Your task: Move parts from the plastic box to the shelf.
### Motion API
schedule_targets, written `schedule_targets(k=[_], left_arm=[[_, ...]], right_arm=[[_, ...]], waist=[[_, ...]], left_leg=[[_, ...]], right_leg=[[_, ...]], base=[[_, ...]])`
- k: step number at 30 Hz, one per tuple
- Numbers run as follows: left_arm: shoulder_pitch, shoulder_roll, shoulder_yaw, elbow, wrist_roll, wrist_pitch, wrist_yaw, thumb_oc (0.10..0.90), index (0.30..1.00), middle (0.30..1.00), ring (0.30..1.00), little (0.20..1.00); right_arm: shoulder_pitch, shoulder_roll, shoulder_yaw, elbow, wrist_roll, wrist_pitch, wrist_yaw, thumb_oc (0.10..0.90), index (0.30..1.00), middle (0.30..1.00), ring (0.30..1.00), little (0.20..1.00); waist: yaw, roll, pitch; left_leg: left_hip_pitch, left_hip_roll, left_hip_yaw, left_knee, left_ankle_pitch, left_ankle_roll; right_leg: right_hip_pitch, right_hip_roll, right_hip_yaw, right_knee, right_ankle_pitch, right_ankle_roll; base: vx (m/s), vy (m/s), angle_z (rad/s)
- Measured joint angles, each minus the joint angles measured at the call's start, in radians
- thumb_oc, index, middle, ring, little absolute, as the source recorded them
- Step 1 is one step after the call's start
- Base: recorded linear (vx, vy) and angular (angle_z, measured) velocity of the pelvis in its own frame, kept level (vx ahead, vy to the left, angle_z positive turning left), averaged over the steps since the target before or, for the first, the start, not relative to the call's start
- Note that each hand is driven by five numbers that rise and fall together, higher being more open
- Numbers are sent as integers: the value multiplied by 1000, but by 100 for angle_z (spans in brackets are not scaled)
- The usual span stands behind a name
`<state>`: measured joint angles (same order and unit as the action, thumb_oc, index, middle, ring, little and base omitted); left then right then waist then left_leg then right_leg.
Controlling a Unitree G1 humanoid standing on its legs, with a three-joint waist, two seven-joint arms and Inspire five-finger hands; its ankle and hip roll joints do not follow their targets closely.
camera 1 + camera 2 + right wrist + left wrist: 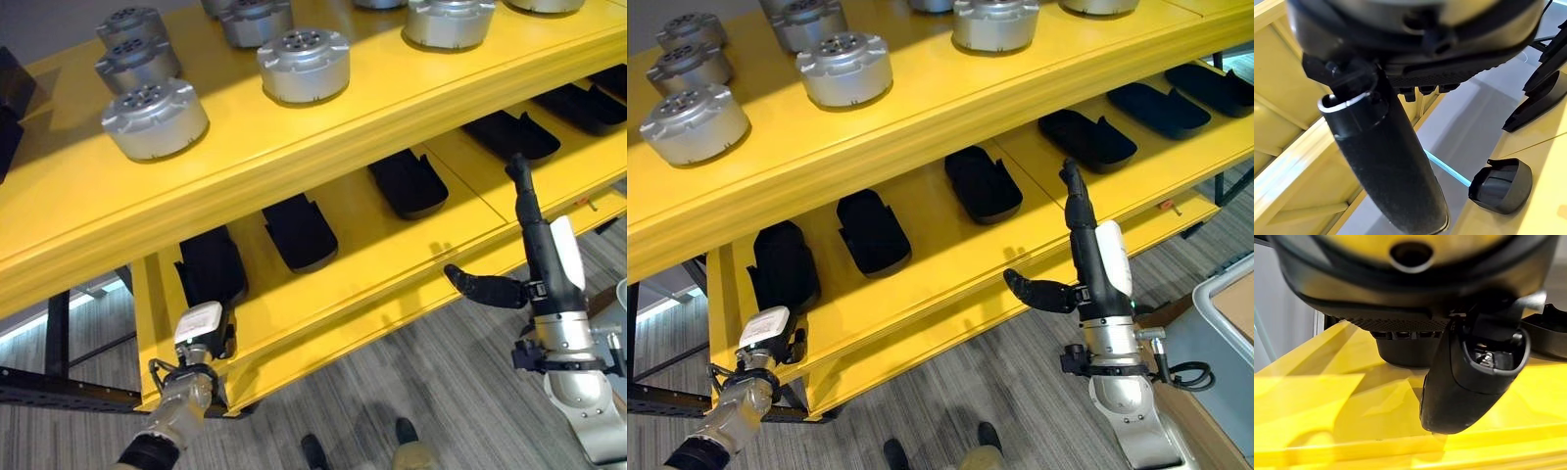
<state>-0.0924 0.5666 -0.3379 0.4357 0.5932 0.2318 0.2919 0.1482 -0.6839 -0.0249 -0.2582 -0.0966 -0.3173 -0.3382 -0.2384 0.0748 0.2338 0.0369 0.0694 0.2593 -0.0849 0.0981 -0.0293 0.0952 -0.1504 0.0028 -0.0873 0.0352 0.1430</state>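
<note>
Parts, black and scoop-shaped (983, 183), are seen in a row on the yellow shelf's (921, 122) lower board: six can be counted. The right robot hand (1087, 257) is held above that board's front edge, fingers straight, thumb spread, nothing clasped. The left robot hand (199, 328) is at the board's left corner; its fingers cannot be made out. Ribbed silver metal discs (304, 64) are set on the top board.
</note>
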Motion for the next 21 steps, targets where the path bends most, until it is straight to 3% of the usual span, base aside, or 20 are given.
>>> schedule_targets(k=[14,21], left_arm=[[19,-2,26,3,-37,-26,56,900,1000,1000,1000,1000],[21,-2,28,2,-38,-44,78,900,1000,1000,1000,1000]], right_arm=[[0,1,0,0,-2,0,-6,900,1000,1000,1000,1000],[1,1,0,0,-2,0,-12,900,1000,1000,1000,1000]], waist=[[3,-20,6],[23,-29,7]], left_leg=[[0,1,0,0,0,0],[0,1,-1,0,0,0]], right_leg=[[0,1,-1,0,0,0],[1,1,-2,1,0,0]], base=[[0,0,0],[0,0,0]])
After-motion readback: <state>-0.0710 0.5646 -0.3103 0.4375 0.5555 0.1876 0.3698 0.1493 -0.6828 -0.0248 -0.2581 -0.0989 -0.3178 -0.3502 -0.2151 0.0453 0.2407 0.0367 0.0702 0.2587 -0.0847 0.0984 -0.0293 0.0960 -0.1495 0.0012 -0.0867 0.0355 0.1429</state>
